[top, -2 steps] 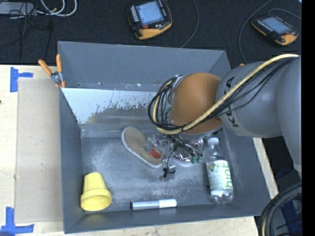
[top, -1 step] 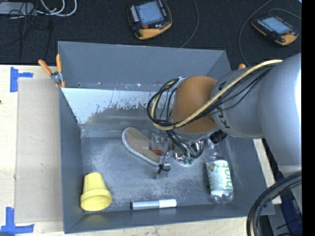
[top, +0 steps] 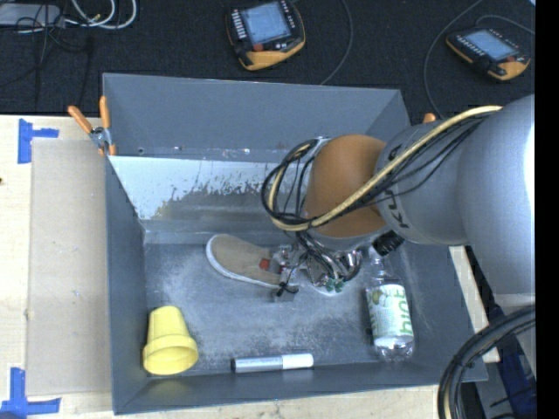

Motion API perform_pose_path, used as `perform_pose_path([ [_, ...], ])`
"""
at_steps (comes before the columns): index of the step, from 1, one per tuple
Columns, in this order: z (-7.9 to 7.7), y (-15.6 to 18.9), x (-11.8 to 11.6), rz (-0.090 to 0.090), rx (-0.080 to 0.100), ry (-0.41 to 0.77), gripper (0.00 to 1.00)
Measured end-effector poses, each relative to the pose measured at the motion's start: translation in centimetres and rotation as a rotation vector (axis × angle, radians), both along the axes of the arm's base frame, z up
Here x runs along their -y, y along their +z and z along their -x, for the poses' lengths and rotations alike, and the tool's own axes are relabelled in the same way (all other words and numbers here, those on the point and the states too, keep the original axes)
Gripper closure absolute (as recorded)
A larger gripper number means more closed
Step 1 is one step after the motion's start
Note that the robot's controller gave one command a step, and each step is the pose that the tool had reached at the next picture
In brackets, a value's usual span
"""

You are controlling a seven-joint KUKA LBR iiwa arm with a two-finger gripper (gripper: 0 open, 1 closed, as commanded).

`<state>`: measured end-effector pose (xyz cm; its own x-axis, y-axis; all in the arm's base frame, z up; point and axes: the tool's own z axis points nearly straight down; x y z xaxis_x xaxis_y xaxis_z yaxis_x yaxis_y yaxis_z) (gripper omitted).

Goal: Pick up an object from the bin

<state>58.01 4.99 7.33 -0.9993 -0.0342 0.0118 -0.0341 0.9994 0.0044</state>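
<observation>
Four items counted. One tan shoe (top: 238, 258) just left of the claw (top: 293, 279). One clear plastic bottle (top: 389, 314) to its right. One silver marker (top: 272, 363) below it. One yellow cup (top: 169, 342) to its lower left.

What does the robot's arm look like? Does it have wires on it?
Yes! The big, round, silver-grey robot arm has dark markings near its end. An orange-brown dome-shaped cover sits on its wrist. Black and yellow cables loop around that cover, and a yellow one runs back along the arm. Under the cover is the small, dark metal tool.
</observation>
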Motion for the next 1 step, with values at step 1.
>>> perform_pose_path([
  [1, 0.92, 16.30, -0.10, 0.000, 0.007, 0.011, 1.00],
])
